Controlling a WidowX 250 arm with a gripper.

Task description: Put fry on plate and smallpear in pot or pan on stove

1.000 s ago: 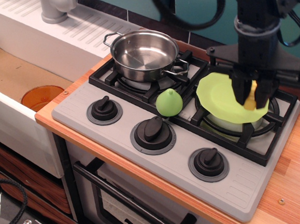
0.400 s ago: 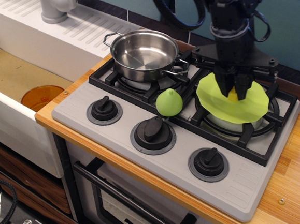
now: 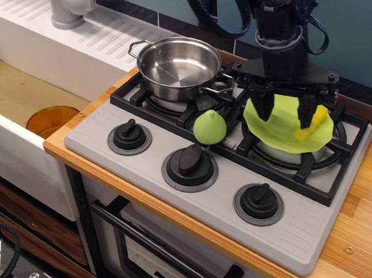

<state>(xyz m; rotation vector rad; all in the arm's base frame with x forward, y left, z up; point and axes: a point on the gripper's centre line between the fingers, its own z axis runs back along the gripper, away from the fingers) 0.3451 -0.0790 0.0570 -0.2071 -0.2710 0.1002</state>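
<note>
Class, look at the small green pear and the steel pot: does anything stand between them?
Only the pot's near loop handle and the black burner grate lie between it and the pear; both sit low.

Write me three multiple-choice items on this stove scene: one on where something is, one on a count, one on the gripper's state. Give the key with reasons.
1. Where does the smallpear sit?
A. inside the pot
B. on the stove, between the pot and the plate
C. in the sink

2. How many black knobs does the stove have?
A. two
B. three
C. four

3. How does the gripper stand over the plate?
A. fingers spread apart
B. shut on the pear
C. shut on a pot handle

Key:
1 B: the pear rests by the grate, and the pot is empty.
2 B: three in a row along the front.
3 A: a clear gap between the fingers; the fry lies on the plate by one finger.
</note>
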